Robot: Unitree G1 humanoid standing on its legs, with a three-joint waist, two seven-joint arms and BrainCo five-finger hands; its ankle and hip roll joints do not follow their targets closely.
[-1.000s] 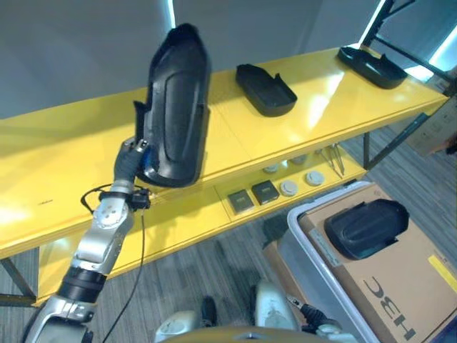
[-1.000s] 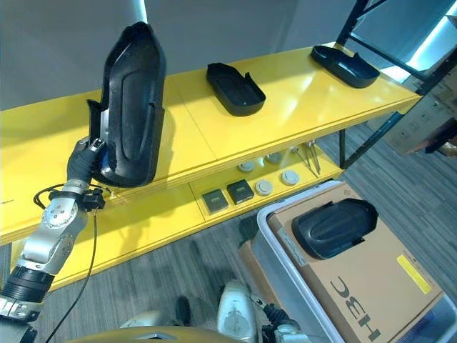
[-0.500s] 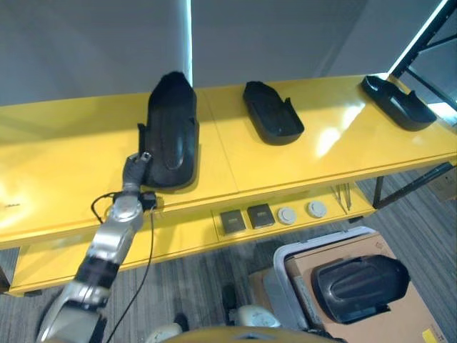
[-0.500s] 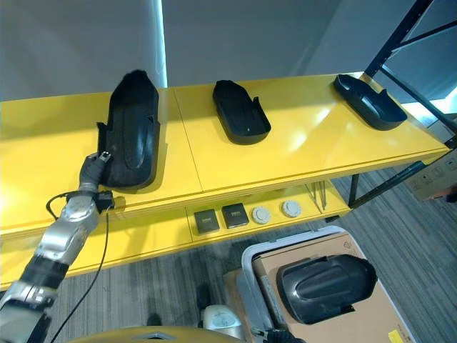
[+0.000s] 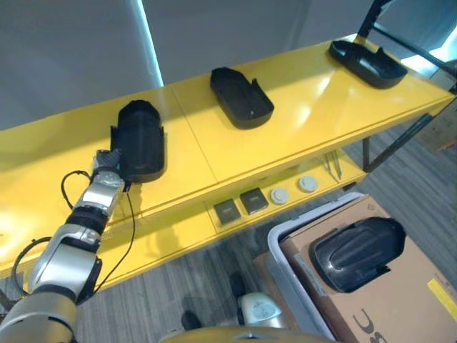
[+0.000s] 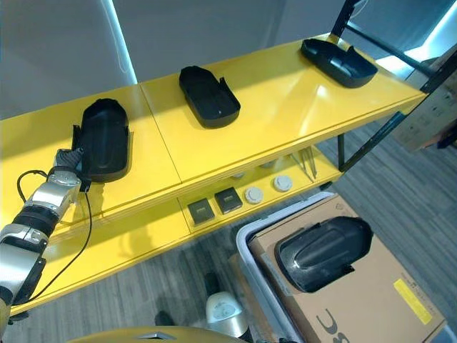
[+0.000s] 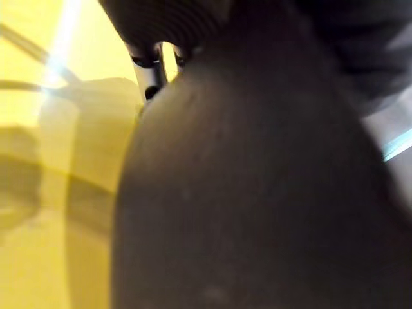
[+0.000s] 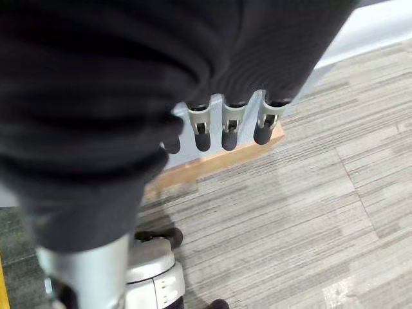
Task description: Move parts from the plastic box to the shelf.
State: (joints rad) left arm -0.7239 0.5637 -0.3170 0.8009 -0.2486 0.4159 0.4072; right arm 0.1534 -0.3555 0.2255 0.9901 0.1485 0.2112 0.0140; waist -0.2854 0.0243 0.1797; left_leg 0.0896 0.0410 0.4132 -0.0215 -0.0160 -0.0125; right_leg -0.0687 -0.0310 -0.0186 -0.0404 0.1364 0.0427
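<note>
A long black moulded part (image 5: 140,139) lies flat on the left of the yellow shelf top (image 5: 300,121). My left hand (image 5: 106,163) is at its near end with fingers curled on its edge; in the left wrist view the part (image 7: 257,193) sits right against the hand. Two more black parts (image 5: 241,97) (image 5: 364,63) lie further right on the shelf. Another black part (image 5: 357,243) rests on cardboard in the grey plastic box (image 5: 298,284) at the lower right. My right hand (image 8: 232,125) hangs over the floor, fingers relaxed, holding nothing.
The lower shelf level (image 5: 178,229) carries two dark square pieces (image 5: 240,206), round white discs (image 5: 293,189) and small tools. A black upright post (image 6: 343,21) stands at the shelf's right end. Grey carpet floor (image 5: 214,286) lies between shelf and box.
The part held upright a second ago has come down flat onto the shelf, with my left hand still at its near end. The camera has swung, so the whole picture has shifted.
</note>
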